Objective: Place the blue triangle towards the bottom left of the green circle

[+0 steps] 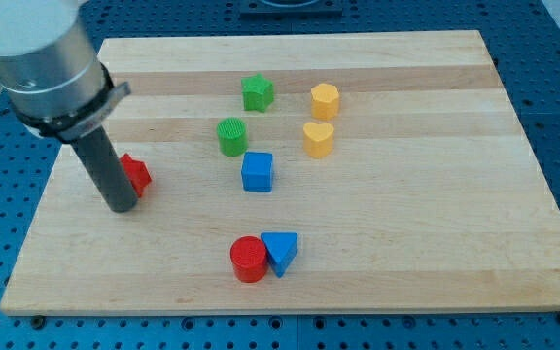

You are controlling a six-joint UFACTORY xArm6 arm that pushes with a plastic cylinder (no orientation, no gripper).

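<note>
While my tip (121,205) rests on the tabletop (436,243) at the left side, it stands just beside a red block (136,174), which is partly hidden behind the rod, so I cannot tell its shape or if they touch. No hand is on this arm, only the dark rod, so nothing is open, closed or gripping.

To the right of my tip, well apart and nearer to the near edge, a red cylinder (249,259) stands, and the blue triangle (282,251) is touching it on its right side. Farther from the near edge, near the middle of the tabletop, is a blue cube (257,171). Just beyond it, slightly to the left, stands the green circle (232,136), so the blue triangle is on the near side of the green circle and a little to the right, well apart from it. A green star (258,92) lies beyond the circle, far side. To the right are a yellow heart (319,138) and, behind it, a yellow hexagon (325,99).
</note>
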